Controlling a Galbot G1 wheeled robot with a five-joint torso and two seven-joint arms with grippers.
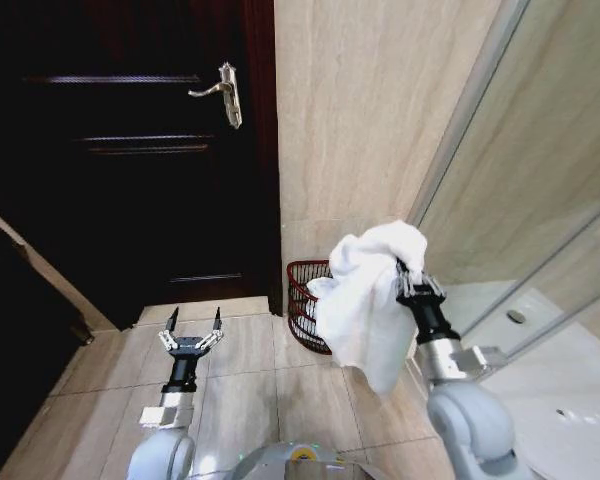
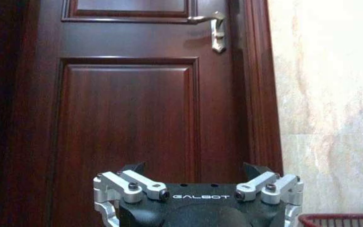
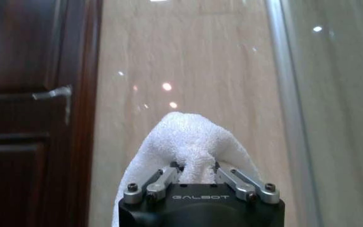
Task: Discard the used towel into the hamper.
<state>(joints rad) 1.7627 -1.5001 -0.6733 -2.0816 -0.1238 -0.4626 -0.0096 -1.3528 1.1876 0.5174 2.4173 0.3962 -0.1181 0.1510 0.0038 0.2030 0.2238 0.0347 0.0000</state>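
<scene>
A white towel (image 1: 365, 295) hangs bunched from my right gripper (image 1: 408, 275), which is shut on its upper fold. The wrist view shows the towel (image 3: 191, 137) pinched between the fingers and rising past them toward the tiled wall. The hamper (image 1: 306, 300), a small reddish-brown wire basket, stands on the floor against the wall beside the door, partly hidden behind the hanging towel, which is held above and slightly right of it. Its rim (image 2: 342, 218) shows in the left wrist view. My left gripper (image 1: 191, 328) is low over the floor tiles, open and holding nothing.
A dark wooden door (image 1: 130, 150) with a metal handle (image 1: 223, 92) fills the left. A beige tiled wall (image 1: 370, 110) stands behind the hamper. A glass shower partition (image 1: 540, 200) runs along the right.
</scene>
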